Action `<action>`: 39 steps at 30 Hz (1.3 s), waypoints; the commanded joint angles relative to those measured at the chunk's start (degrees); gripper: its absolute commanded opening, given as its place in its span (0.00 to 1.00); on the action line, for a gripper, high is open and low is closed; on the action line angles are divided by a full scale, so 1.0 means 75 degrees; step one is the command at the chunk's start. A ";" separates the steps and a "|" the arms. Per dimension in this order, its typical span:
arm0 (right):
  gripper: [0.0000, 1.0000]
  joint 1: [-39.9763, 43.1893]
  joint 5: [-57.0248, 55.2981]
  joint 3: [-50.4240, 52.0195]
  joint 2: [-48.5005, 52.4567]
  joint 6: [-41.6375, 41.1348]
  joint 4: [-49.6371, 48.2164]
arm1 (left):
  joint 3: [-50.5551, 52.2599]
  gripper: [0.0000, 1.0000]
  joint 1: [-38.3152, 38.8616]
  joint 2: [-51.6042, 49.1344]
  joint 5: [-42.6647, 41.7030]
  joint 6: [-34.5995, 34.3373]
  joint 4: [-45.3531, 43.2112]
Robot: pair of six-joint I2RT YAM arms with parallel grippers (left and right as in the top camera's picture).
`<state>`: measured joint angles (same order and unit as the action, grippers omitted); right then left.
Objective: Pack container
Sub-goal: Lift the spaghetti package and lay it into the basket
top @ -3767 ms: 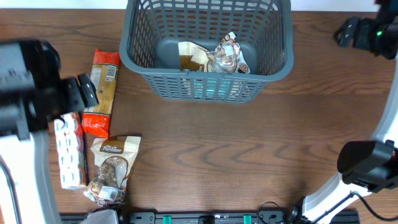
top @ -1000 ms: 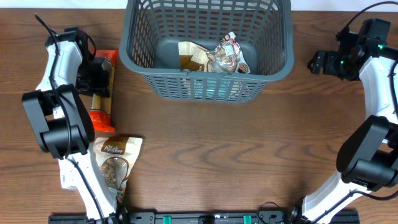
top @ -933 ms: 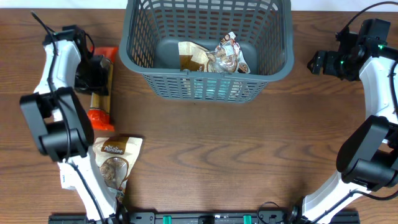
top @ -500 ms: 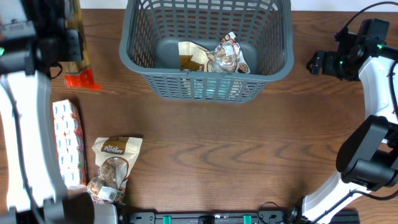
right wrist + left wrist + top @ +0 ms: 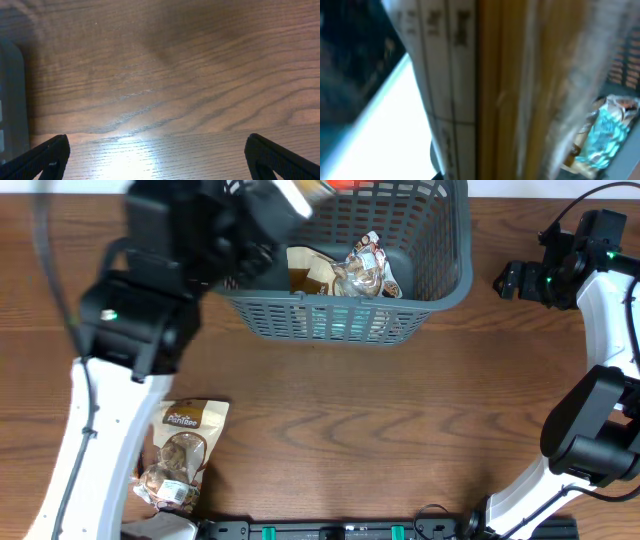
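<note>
Right gripper (image 5: pixel 156 152): jaws wide apart, nothing between them, over bare table (image 5: pixel 175 75) to the right of the basket (image 5: pixel 330 315). Left gripper (image 5: pixel 280 202): jaws clamped on a long packet (image 5: pixel 520 90), blurred, held in the air over the basket's far left corner. Nearest item: a brown snack pouch (image 5: pixel 182 445), flat on the table, well apart from the basket on its near left. The basket stands upright between the two arms. On its base lie a tan bag (image 5: pixel 308 272) and a crinkled wrapper (image 5: pixel 367 265), touching.
</note>
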<state>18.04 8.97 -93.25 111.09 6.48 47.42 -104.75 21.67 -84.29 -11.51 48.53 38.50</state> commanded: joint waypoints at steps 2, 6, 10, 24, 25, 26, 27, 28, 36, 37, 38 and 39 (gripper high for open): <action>0.99 -0.0064 0.0035 0.0047 0.0035 0.0064 -0.0020 | -0.0230 0.06 0.0335 -0.0504 0.0017 0.1955 -0.0460; 0.99 -0.0067 0.0035 0.0047 0.0035 0.0064 -0.0020 | -0.0230 0.06 0.0356 -0.1370 0.0017 0.1958 -0.0577; 0.99 -0.0061 0.0035 0.0047 0.0035 0.0067 -0.0041 | -0.0230 0.06 0.0309 -0.2369 0.0023 0.1953 -0.0635; 0.99 -0.0061 0.0035 0.0047 0.0035 0.0125 -0.0026 | -0.0230 0.66 0.0035 -0.3882 0.0052 0.0880 0.0326; 0.99 -0.0067 0.0038 0.0047 0.0035 0.0122 -0.0029 | -0.0230 0.75 0.0035 -0.3824 0.0052 0.0880 0.0353; 0.99 -0.0067 0.0038 0.0047 0.0035 0.0122 -0.0032 | -0.0230 0.80 0.0050 -0.3748 0.0052 0.0860 0.0376; 0.99 -0.0067 0.0038 0.0047 0.0035 0.0122 -0.0029 | -0.0230 0.87 0.0055 -0.3649 0.0052 0.0816 0.0379; 0.99 -0.0067 0.0038 0.0047 0.0035 0.0122 -0.0020 | -0.0230 0.93 0.0061 -0.3491 0.0052 0.0699 0.0367; 0.99 -0.0067 0.0067 0.0047 0.0035 0.0119 0.0009 | -0.0230 0.98 0.0061 -0.1367 0.0306 -0.0047 0.0350; 0.99 -0.0070 0.0067 0.0047 0.0035 0.0122 0.0023 | -0.0230 0.99 0.0061 -0.1055 0.0536 -0.0204 0.0358; 0.99 -0.0073 0.0067 0.0047 0.0035 0.0122 0.0047 | -0.0230 0.99 0.0032 -0.0784 0.0836 -0.0434 0.0361; 0.99 -0.0076 0.0067 0.0047 0.0035 0.0122 0.0079 | -0.0230 0.98 -0.0020 -0.0411 0.1285 -0.0778 0.0411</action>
<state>18.04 9.04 -93.23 111.09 6.55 47.68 -104.86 21.96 -93.86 -8.03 49.06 40.95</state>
